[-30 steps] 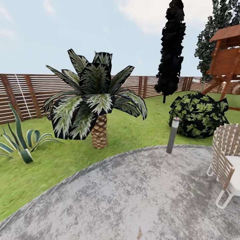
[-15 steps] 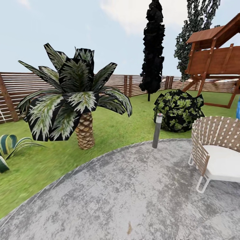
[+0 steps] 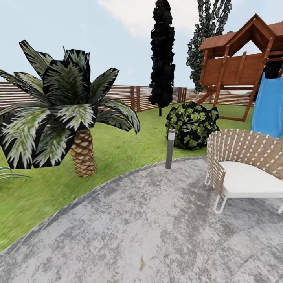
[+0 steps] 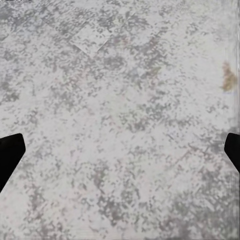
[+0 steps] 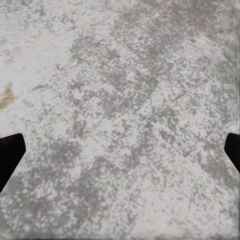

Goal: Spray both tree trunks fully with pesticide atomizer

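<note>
The pesticide atomizer is out of view. Far across the lawn, near the slat fence, stand two tall trees with dark ragged foliage: a black columnar one and a grey-green one behind the playhouse. The black one's thin trunk shows below its foliage. In the left wrist view, my left gripper is open over grey paving, its dark fingertips at the frame's edges. In the right wrist view, my right gripper is likewise open over paving, with nothing between the fingers.
I am on a round grey paved patio. A short scaly palm stands on the left. A grey bollard light and a round bush are ahead. A woven chair sits on the right, with a wooden playhouse and blue slide beyond.
The head camera has swung to the right, so everything has shifted left in the picture. The chair, playhouse and slide have come further into view, and the striped agave has slid out.
</note>
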Controlling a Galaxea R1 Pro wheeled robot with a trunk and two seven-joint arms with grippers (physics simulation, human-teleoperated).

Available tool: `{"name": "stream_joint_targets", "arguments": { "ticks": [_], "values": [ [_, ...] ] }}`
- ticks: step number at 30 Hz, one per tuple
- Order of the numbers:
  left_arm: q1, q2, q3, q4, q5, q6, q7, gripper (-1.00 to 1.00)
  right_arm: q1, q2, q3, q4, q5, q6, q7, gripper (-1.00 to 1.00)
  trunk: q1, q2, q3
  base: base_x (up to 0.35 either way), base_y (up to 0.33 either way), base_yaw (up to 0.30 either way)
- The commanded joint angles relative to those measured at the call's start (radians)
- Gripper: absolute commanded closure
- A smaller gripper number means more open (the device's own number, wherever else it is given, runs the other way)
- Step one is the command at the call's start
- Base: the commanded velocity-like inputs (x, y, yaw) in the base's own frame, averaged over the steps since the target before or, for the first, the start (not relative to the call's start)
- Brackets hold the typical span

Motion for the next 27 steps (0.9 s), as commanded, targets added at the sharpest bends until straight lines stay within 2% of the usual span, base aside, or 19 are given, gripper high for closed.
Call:
{"name": "stream_joint_targets", "arguments": {
  "ticks": [1,27],
  "values": [
    [-0.001,0.0,-0.001,0.0,0.005,-0.003,0.0,-1.0,-0.001,0.0,0.0,0.001,0.0,-0.003,0.0,-1.0,0.004,-0.008,-0.005,0.0,0.0,-0.259],
    [0.0,0.0,-0.001,0.001,0.005,-0.003,0.0,-1.0,-0.001,0.0,0.0,0.001,0.0,-0.003,0.0,-1.0,0.103,-0.19,-0.112,0.0,0.0,-0.258]
  ]
}}
